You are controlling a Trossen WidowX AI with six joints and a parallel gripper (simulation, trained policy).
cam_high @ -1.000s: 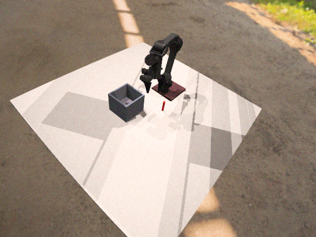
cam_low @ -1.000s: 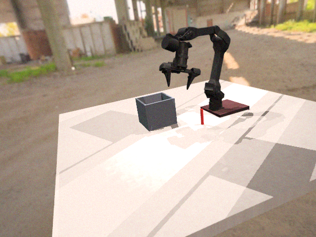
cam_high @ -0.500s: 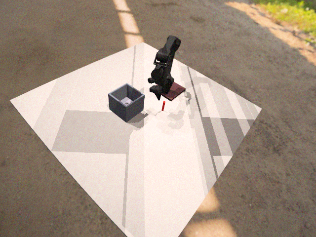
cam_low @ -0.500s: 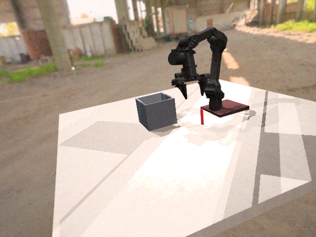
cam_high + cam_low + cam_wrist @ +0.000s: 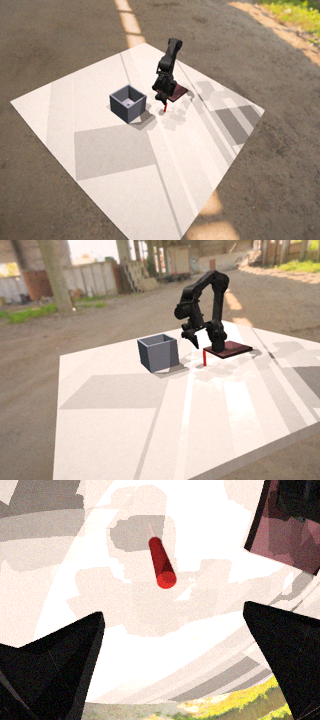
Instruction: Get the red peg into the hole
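The red peg (image 5: 165,107) (image 5: 204,358) (image 5: 162,565) stands upright on the white table, in front of the arm's base. My gripper (image 5: 176,613) is open and empty. It hangs above the table near the peg; in the wrist view the peg shows beyond the gap between the fingertips, touching neither finger. The open grey box (image 5: 118,108) (image 5: 160,357) stands to the left of the peg in the top and exterior views. In the top view a pale plate with a small dark hole (image 5: 128,104) shows at its bottom. The box's inner floor is hidden in the exterior view.
The dark red base plate (image 5: 179,93) (image 5: 239,348) under the arm lies close behind the peg. The box's raised walls stand beside the arm's workspace. The white table (image 5: 116,204) (image 5: 103,441) carries broad shadows, and its edges drop to the ground.
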